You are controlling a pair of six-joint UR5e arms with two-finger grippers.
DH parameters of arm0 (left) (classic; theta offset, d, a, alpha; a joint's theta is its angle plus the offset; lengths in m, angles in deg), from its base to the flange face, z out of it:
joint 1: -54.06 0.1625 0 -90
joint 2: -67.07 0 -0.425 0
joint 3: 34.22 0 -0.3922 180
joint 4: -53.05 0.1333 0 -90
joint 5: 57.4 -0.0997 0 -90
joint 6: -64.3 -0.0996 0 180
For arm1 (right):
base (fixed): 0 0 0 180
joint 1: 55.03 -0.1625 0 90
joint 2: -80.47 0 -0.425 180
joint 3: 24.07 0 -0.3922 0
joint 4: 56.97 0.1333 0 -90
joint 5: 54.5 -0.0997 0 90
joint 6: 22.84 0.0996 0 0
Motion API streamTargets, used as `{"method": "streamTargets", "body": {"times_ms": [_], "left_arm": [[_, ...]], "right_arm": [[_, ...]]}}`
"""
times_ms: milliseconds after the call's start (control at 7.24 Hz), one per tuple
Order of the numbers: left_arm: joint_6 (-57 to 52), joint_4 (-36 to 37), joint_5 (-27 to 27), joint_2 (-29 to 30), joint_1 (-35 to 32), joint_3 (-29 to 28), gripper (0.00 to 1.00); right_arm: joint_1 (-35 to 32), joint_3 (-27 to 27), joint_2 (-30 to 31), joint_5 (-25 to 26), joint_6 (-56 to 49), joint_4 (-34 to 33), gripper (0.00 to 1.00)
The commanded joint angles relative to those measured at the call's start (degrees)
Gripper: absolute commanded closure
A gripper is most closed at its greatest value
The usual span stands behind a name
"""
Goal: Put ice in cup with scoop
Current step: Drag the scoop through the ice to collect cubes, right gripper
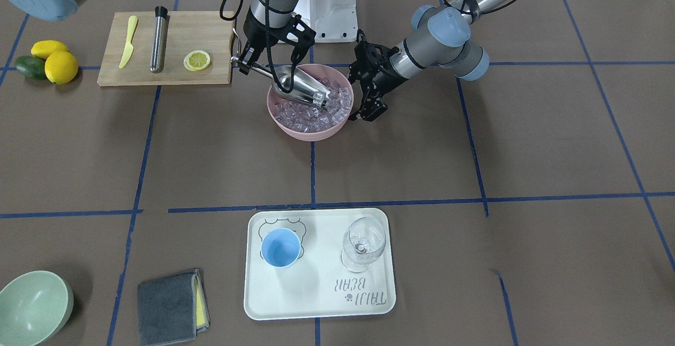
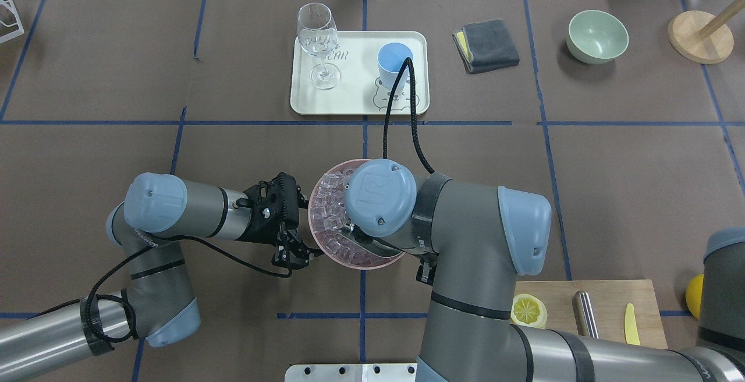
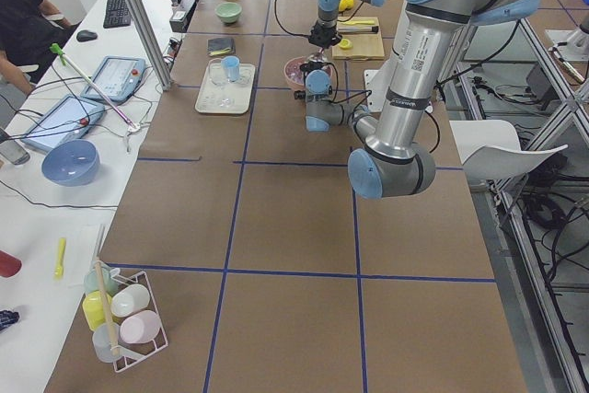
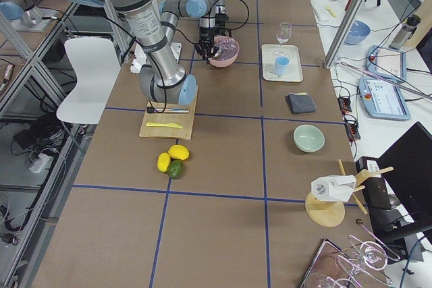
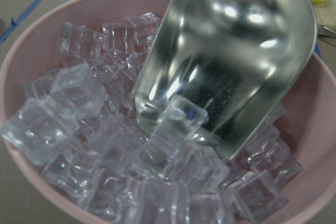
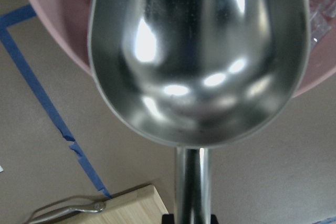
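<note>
The ice (image 1: 316, 116) is heaped in a pink bowl (image 1: 295, 131) at the table's middle. My right gripper (image 1: 243, 64) is shut on the thin handle of the steel scoop (image 1: 300, 85). The scoop tilts down with its trough tip among the cubes. The left wrist view shows the trough (image 5: 231, 51) resting on the ice (image 5: 94, 129), with one cube at its lip. My left gripper (image 1: 369, 113) hangs beside the bowl's rim, jaws apart and empty. The light-blue cup (image 1: 280, 247) stands upright and empty on a white tray (image 1: 316, 304).
A wine glass (image 1: 363, 243) stands on the tray beside the cup. A cutting board (image 1: 184, 29) holds a steel cylinder (image 1: 158, 40), a yellow knife and a lemon slice. A grey cloth (image 1: 169, 306) and a green bowl (image 1: 31, 306) lie near the tray.
</note>
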Motion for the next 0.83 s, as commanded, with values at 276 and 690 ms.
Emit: {"method": "streamTargets", "body": {"times_ms": [276,690], "left_arm": [[0.0,0.0,0.0,-0.1,0.0,0.0,0.01],[0.1,0.0,0.0,-0.1,-0.1,0.0,0.01]], "right_arm": [[-1.4,0.4,2.6,-3.3,1.5,5.3,1.00],[-2.2,0.8,7.0,-7.2,4.7,14.5,1.00]]}}
